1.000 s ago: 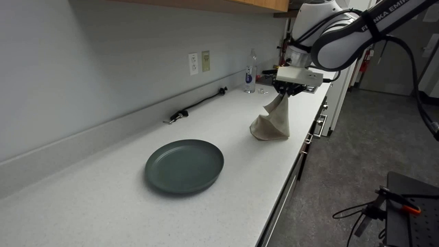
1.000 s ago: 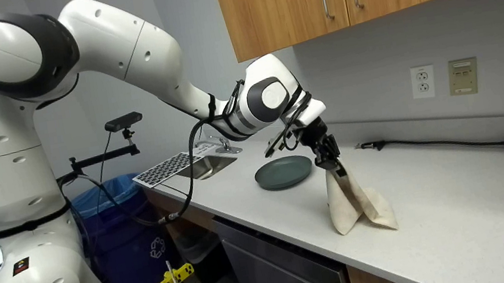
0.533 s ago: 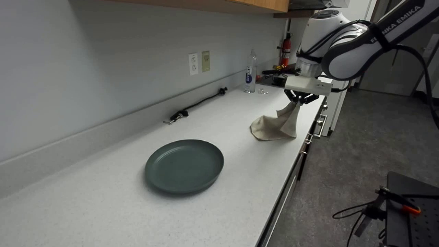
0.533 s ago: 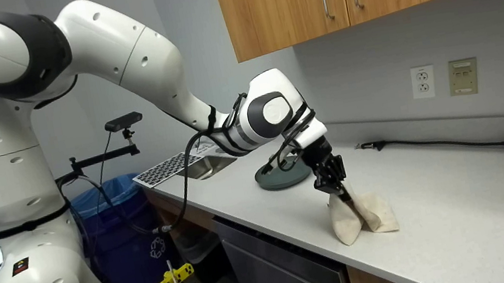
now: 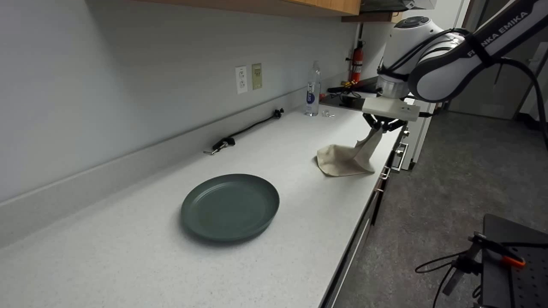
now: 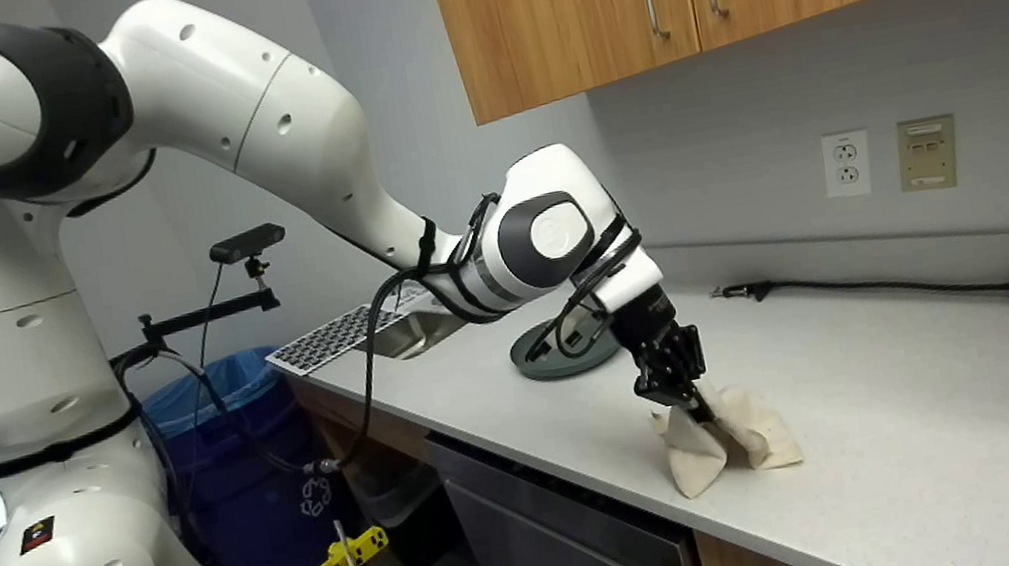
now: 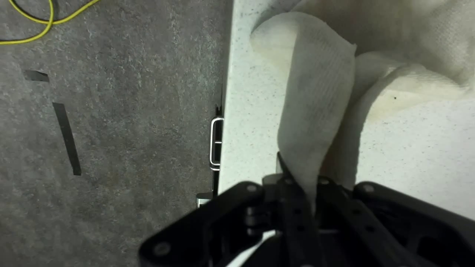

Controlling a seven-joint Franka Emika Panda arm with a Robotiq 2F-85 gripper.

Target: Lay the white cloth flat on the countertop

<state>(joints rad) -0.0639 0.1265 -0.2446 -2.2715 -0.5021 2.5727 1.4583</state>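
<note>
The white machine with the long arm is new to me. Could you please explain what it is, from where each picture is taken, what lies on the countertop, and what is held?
It is a robot arm with a pincer-like hand. Both exterior views look on from outside; the wrist view is taken from the arm, looking past the hand. On the countertop lie a green plate and a thin black cable-like item; an exterior view also shows an upright clear bottle. The hand is closed on part of a white cloth; the rest sags onto the countertop.
</note>
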